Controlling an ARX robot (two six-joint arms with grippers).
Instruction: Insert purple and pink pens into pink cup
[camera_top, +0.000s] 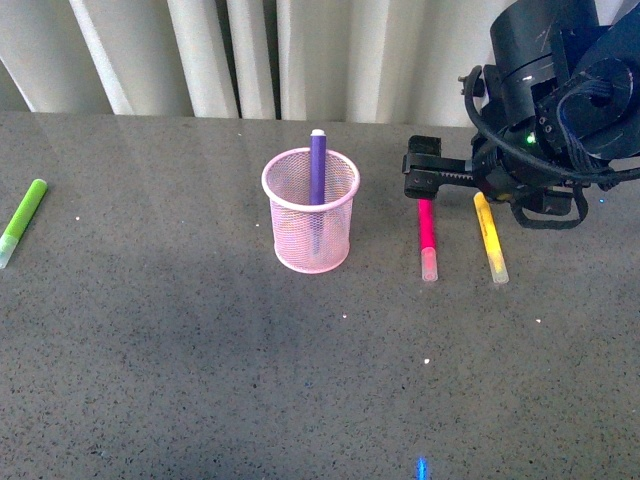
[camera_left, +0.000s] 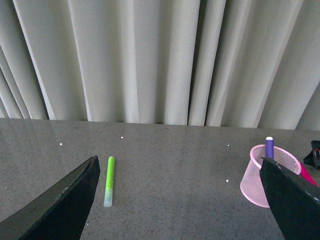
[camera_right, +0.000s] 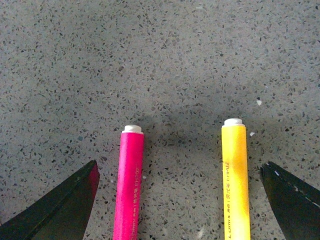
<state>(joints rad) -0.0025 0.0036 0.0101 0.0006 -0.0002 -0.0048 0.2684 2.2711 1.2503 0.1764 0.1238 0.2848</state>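
Observation:
The pink cup stands mid-table, and the purple pen stands upright inside it, its end above the rim. To the cup's right the pink pen lies flat on the table. My right gripper hovers open over the far ends of the pink pen and a yellow marker, one finger outside each and touching neither; in the wrist view the gripper holds nothing. My left gripper is open and empty, with the cup and purple pen well beyond its fingers.
A yellow marker lies parallel to the pink pen, just right of it. Far left on the table lies a lime-green marker, also seen as the green marker in the left wrist view. White curtains hang behind the grey stone table.

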